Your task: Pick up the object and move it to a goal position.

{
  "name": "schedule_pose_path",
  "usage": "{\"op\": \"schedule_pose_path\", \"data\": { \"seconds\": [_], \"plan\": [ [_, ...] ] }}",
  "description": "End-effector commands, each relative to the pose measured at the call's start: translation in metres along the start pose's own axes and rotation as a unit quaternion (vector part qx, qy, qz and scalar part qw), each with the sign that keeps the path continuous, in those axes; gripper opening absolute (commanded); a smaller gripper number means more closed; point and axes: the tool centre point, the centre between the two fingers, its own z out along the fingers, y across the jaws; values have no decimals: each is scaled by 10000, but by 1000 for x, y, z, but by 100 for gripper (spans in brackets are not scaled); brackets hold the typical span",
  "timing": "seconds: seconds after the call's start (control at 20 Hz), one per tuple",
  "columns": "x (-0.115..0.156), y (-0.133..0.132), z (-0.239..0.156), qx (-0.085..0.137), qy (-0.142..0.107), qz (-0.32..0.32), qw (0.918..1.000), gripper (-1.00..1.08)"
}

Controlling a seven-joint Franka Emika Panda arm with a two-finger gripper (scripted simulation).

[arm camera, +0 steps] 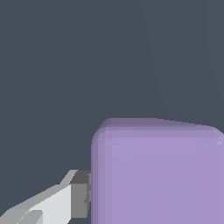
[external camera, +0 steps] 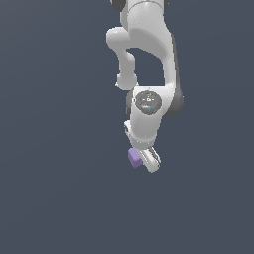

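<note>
A: Item one, nearest?
B: Lavender cube [arm camera: 157, 173], rigid, matte, probably light; flat opposite sides suited gripping.
A: Its location?
B: At the gripper [external camera: 144, 159], one finger pad [arm camera: 80, 194] touching its side; clamped or not, I couldn't tell.
A: Beyond?
B: Dark surface [external camera: 54, 163].

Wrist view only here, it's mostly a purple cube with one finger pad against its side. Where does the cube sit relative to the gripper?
Observer: In the exterior view the cube is at the very tip of the gripper, on that view's left side of it.
Operator: Any goal marker out there?
Observer: None shows. There is only the white arm, which enters from the top edge, against a plain dark background.
</note>
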Motion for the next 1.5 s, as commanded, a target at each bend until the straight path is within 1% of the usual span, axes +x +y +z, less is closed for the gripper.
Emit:
{"op": "schedule_pose_path", "data": {
  "seconds": [0.0,0.35,0.75,1.05,1.45],
  "plan": [
    [-17,-19,-12,0,2,2,10000,-100],
    [-61,-67,-43,-2,4,3,10000,-100],
    [-96,-108,-67,-2,1,1,10000,-100],
    [-113,-130,-80,-1,-2,0,10000,-100],
    [-124,-144,-88,-1,-5,-2,10000,-100]
  ]
}}
